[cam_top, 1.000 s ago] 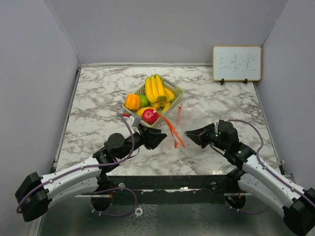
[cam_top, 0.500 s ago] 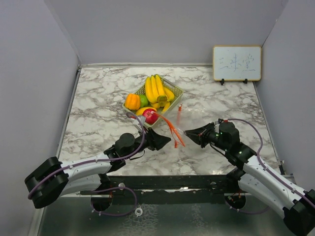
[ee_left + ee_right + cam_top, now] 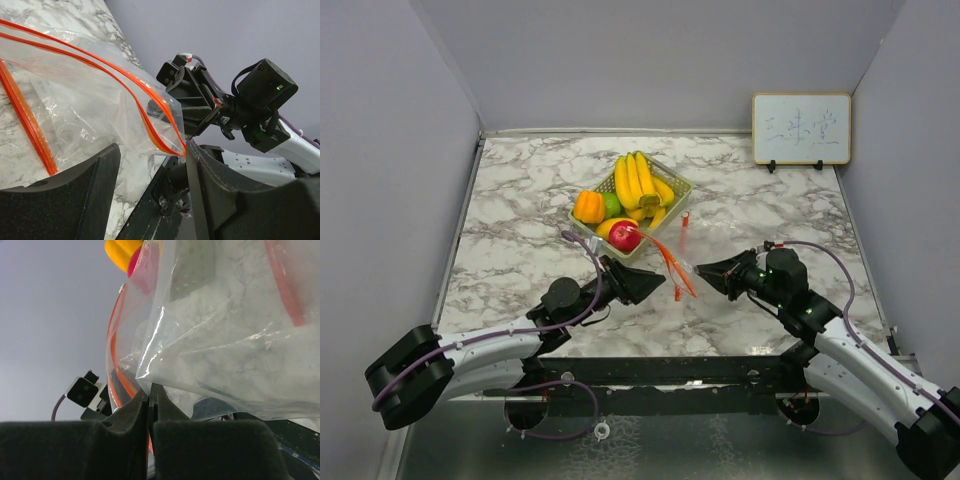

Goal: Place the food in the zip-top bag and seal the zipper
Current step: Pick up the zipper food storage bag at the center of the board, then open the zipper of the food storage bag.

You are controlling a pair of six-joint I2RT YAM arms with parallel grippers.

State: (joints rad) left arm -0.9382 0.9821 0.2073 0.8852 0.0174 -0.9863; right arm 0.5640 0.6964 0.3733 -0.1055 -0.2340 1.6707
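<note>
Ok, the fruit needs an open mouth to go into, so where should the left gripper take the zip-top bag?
Probably the left gripper should come from its own side onto the raised orange zipper rim of the zip-top bag. That rim arches clear of the marble table just ahead of its open fingers, while the right gripper pinches the bag's film opposite.

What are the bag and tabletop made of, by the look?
The bag looks like thin clear plastic film: glossy, creased, the veining shows through it. The tabletop is smooth, white with grey veins: marble or marble-print laminate, can't tell which.
</note>
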